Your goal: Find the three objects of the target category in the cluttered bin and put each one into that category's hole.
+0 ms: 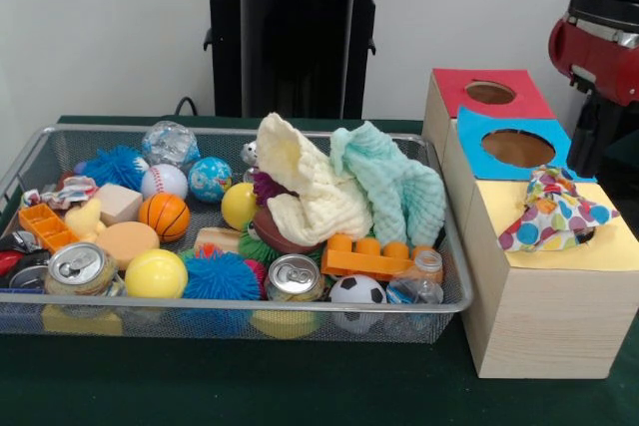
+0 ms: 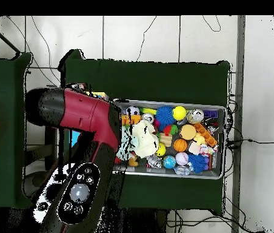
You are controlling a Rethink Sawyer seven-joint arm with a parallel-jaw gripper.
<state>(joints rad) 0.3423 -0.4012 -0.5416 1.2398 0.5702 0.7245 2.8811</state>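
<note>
White wall [image 1: 100,27], green-covered table [image 1: 300,386]

Even, soft indoor light across the front view, shadows faint under the wire bin [image 1: 439,246]. Small glints on the can tops [image 1: 78,262]. The arm [image 1: 599,42] at the right edge looks slightly soft, perhaps motion blur. Overhead, the white floor [image 2: 163,36] reads bright, the dark cloth [image 2: 163,76] nearly featureless.

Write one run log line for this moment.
arm: beside box | patterned cloth: on yellow top, partly over hole | cream cloth, mint cloth: in bin
</note>
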